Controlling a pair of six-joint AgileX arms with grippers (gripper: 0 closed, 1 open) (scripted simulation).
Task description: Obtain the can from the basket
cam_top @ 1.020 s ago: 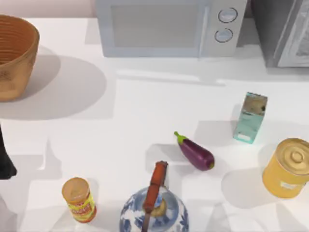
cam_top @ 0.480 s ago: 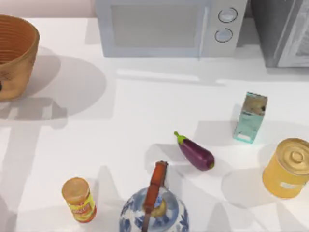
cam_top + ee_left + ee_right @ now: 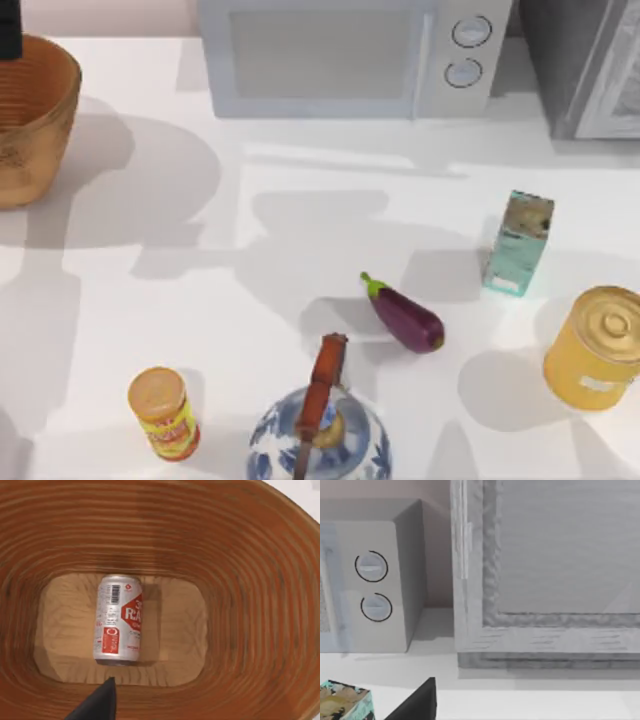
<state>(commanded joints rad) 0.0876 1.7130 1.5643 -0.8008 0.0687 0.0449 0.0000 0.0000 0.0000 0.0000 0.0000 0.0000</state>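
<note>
My left gripper (image 3: 8, 30), aperture unclear, now hangs over the basket (image 3: 260, 580); inside lies the red-and-white "RA…" can (image 3: 119, 620).

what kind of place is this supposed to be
Most likely a simulated kitchen counter: a microwave stands at the back of the white table, with an eggplant, food cans such as the yellow can, and a blue-and-white teapot scattered on it.

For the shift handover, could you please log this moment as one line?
left gripper: above basket | can: lying on its side on basket floor, not gripped | right arm: idle, facing grey unit right of microwave
</note>
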